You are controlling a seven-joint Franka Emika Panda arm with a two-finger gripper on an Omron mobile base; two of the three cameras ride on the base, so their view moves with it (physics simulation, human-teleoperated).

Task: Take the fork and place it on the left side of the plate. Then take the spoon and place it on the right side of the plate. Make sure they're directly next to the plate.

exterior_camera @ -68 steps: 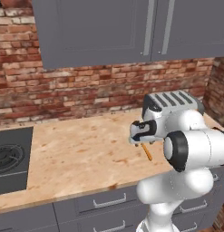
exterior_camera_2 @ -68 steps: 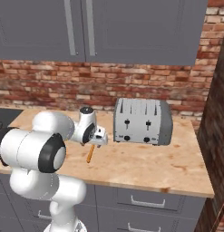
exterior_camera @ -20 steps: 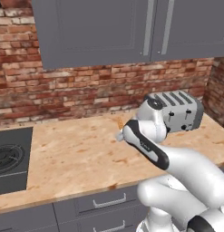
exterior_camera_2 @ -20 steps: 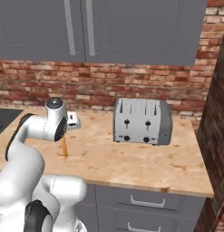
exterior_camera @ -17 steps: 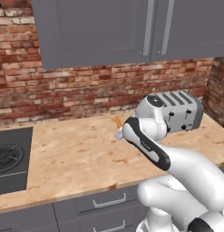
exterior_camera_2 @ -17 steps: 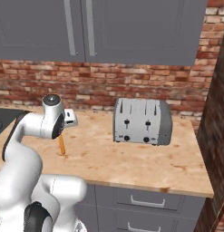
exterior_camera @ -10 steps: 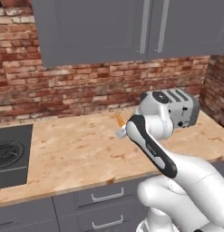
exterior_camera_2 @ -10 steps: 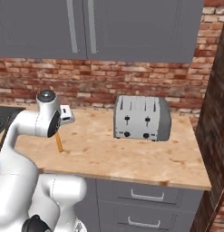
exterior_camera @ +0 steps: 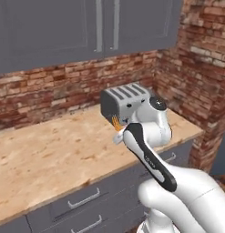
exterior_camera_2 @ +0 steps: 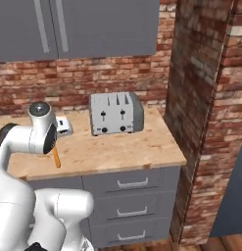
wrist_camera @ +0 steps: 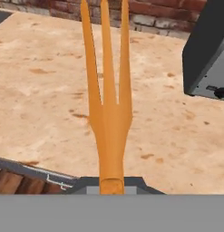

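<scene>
fork (wrist_camera: 109, 118) tines cut off (top edge)

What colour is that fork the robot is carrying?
Orange-gold all over, tines and handle alike. The fork shows best in the hand view, seen close up against the pale wooden counter.

A grey toaster (exterior_camera_2: 115, 113) stands on the wooden counter (exterior_camera_2: 117, 149) against brick.

I can read no text, label, brand, number or sign in any of my views, neither on the toaster (exterior_camera_2: 116, 113) at centre frame nor on the cabinets (exterior_camera_2: 76, 27) along the top.
</scene>
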